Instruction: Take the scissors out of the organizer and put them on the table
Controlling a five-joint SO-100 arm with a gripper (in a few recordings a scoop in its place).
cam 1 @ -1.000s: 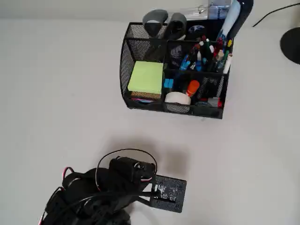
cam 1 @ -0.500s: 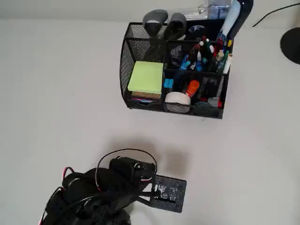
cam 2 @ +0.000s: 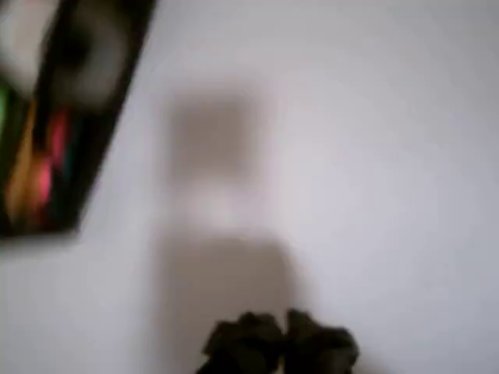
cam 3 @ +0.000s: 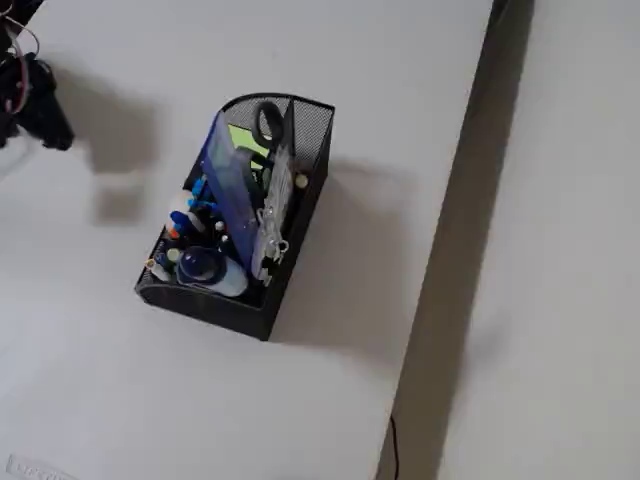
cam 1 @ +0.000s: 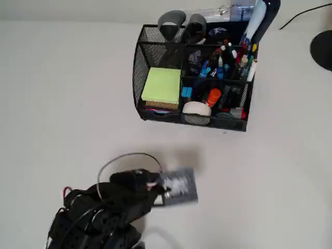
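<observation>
The black mesh organizer (cam 1: 192, 78) stands at the back of the off-white table (cam 1: 62, 104). The scissors (cam 1: 181, 25) stand in its rear left compartment with their grey loop handles sticking up; the blades are hidden inside. In the fixed view the handles (cam 3: 268, 120) rise at the organizer's (cam 3: 235, 220) far end. My black arm (cam 1: 104, 212) is at the near edge, well short of the organizer, and its wrist board (cam 1: 176, 187) is blurred. In the wrist view my gripper (cam 2: 282, 339) looks shut and holds nothing. A corner of the organizer (cam 2: 47, 117) shows blurred at the upper left.
The organizer also holds a green sticky-note pad (cam 1: 162, 85), a tape roll (cam 1: 197, 108), several pens (cam 1: 225, 57) and a blue bottle (cam 1: 262, 15). A dark round base (cam 1: 322, 49) sits at the right edge. Open table lies between arm and organizer.
The wrist with its camera board has swung up and slightly left, towards the organizer, and is blurred by motion. The organizer and scissors have not moved.
</observation>
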